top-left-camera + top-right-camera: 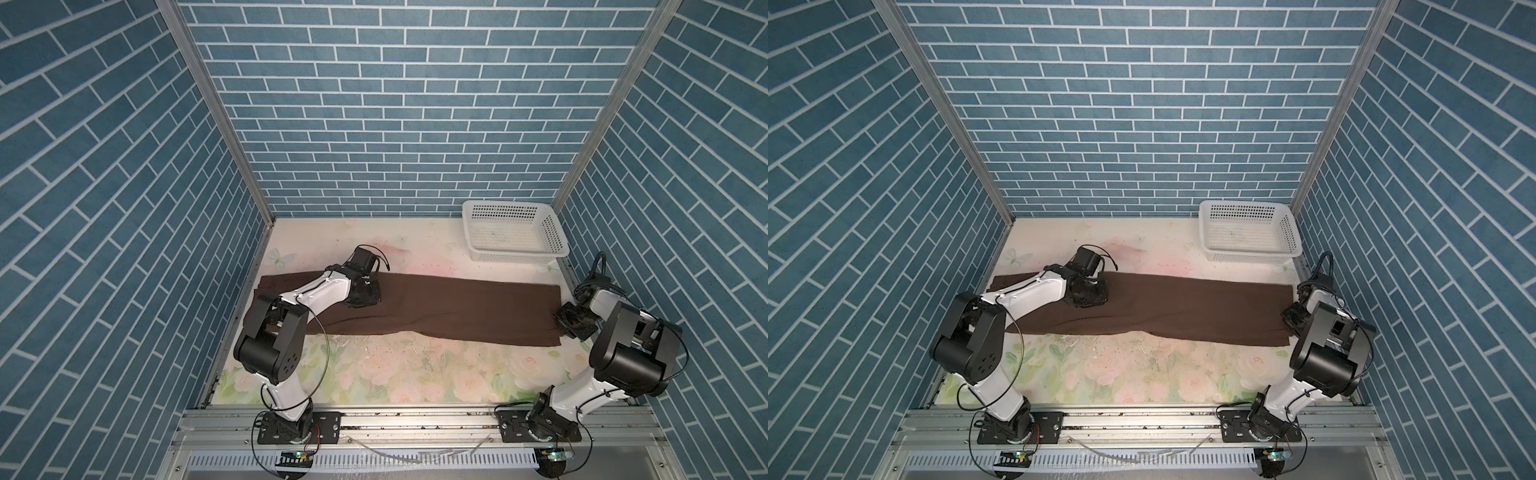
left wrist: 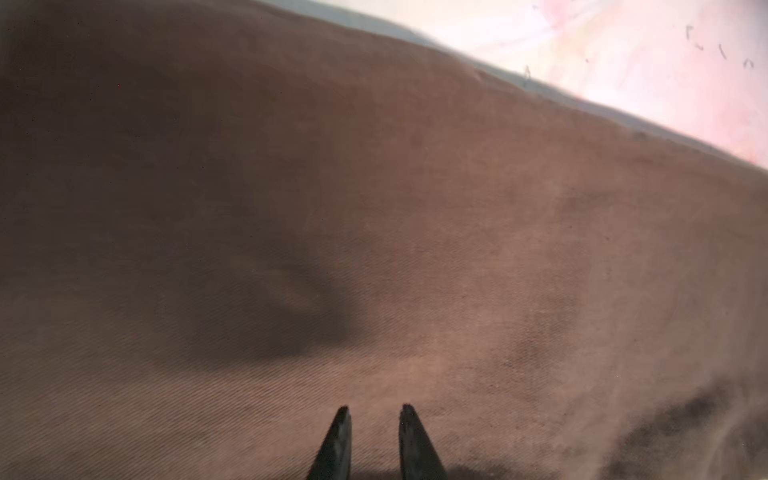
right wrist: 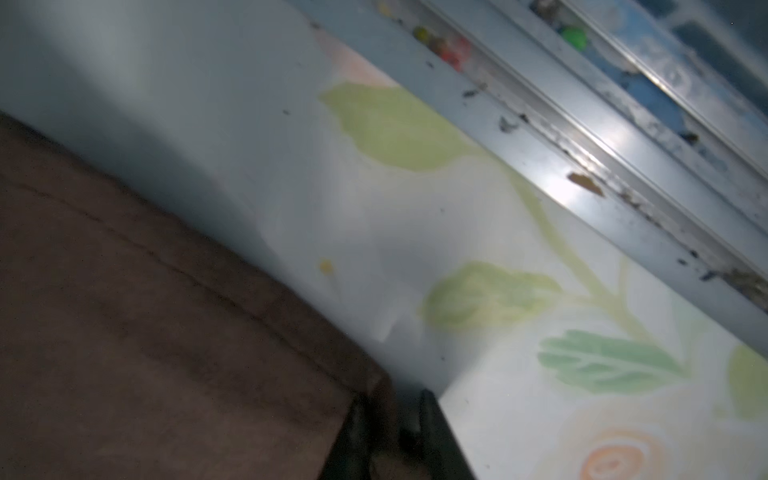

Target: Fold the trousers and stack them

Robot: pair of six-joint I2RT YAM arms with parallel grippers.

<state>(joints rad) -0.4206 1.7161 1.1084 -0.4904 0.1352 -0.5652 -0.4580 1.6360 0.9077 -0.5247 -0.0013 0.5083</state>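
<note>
The dark brown trousers [image 1: 436, 307] [image 1: 1183, 303] lie flat in a long strip across the flowered table, reaching nearly from the left wall to the right wall. My left gripper [image 1: 365, 299] [image 1: 1088, 297] points down over their left-middle part. In the left wrist view its fingertips [image 2: 343, 411] stand a little apart just above the cloth [image 2: 415, 208], the left gripper [image 2: 375, 409] open with nothing pinched. My right gripper [image 1: 571, 324] [image 1: 1292, 320] is at the right-hand hem. In the right wrist view the trousers' corner [image 3: 145, 332] runs between the right gripper's [image 3: 392, 407] narrow jaws.
A white perforated basket [image 1: 515, 253] [image 1: 1254, 253] stands at the back right corner. Blue brick walls enclose three sides. An aluminium rail [image 3: 582, 166] runs along the table's right side close to my right gripper. The arm bases sit on the front rail [image 1: 415, 419].
</note>
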